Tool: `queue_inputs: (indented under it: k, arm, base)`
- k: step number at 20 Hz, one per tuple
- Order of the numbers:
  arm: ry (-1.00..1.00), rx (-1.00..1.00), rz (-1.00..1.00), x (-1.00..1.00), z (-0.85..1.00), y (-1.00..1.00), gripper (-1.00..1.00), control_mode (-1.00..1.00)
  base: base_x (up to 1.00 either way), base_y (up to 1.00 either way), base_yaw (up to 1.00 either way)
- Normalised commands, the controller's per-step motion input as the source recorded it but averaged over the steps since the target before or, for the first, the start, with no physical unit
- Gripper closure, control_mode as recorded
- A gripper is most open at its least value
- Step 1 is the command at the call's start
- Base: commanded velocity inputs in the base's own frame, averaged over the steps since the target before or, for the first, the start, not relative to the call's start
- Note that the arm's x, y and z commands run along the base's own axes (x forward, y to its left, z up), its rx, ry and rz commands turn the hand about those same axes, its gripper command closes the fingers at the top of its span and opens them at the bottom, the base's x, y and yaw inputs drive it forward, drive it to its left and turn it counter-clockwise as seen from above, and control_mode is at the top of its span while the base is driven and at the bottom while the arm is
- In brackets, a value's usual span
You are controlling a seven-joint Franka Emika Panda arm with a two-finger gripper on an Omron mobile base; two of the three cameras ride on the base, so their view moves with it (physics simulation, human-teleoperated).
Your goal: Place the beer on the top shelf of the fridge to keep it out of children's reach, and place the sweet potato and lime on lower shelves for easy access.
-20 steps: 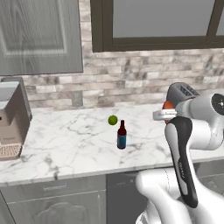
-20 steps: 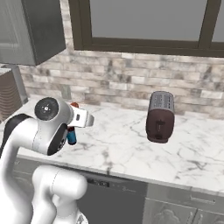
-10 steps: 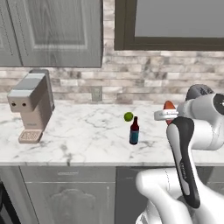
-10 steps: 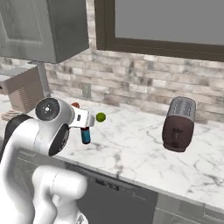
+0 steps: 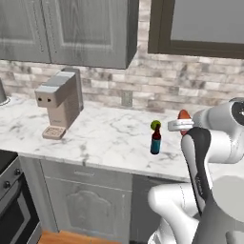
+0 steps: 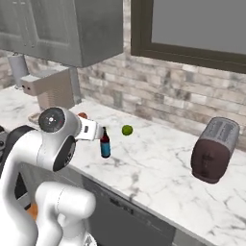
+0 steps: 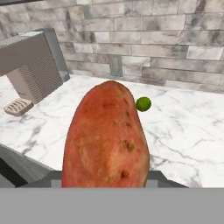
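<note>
Far left on the counter (image 5: 95,143) we see a coffee machine (image 5: 59,102), not part of the job. Right of it, mid-counter near the front, the beer (image 5: 155,140) stands upright and untouched. The lime (image 6: 127,129) lies just behind it, toward the brick wall, slightly apart from the bottle. Both are on the marble, neither moved to any shelf.

Further right in the left base view, the sweet potato (image 7: 107,140) is up off the counter, carried at the end of our arm. In the hand view it stands upright right in front of the camera, its lower end sunk out of sight. The gripper (image 5: 177,125) seems clamped on it, though its fingertips are hidden behind the tuber, so we judge the grip from the potato hanging in the air. A toaster (image 6: 214,150) sits far right on the counter.

No fridge is in sight here; we face the counter and wall cabinets.

Progress as we judge it: potato picked, nothing shelved. Left to do: carry the potato to a lower shelf, come back for the lime, same for it, then the beer to the top shelf. Roughly an early stage, all three placements outstanding.
</note>
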Motion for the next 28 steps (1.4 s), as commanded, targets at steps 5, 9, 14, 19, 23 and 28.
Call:
queue_inputs:
  k: [5,9,14,19,23,28]
  arm:
    - [0.0,0.0,0.0,0.0,0.0,0.0,1.0,1.0]
    - [0.0,0.0,0.0,0.0,0.0,0.0,1.0,1.0]
    - [0.0,0.0,0.0,0.0,0.0,0.0,1.0,1.0]
    - [0.0,0.0,0.0,0.0,0.0,0.0,1.0,1.0]
    - [0.0,0.0,0.0,0.0,0.0,0.0,1.0,1.0]
    - [0.0,0.0,0.0,0.0,0.0,0.0,1.0,1.0]
  base:
    - [-0.03,-0.77,0.3]
    - [0.0,-0.39,0.38]
    - [0.0,0.12,0.52]
    - [0.0,0.24,0.62]
    - [0.03,0.23,0.66]
    - [0.16,0.19,0.65]
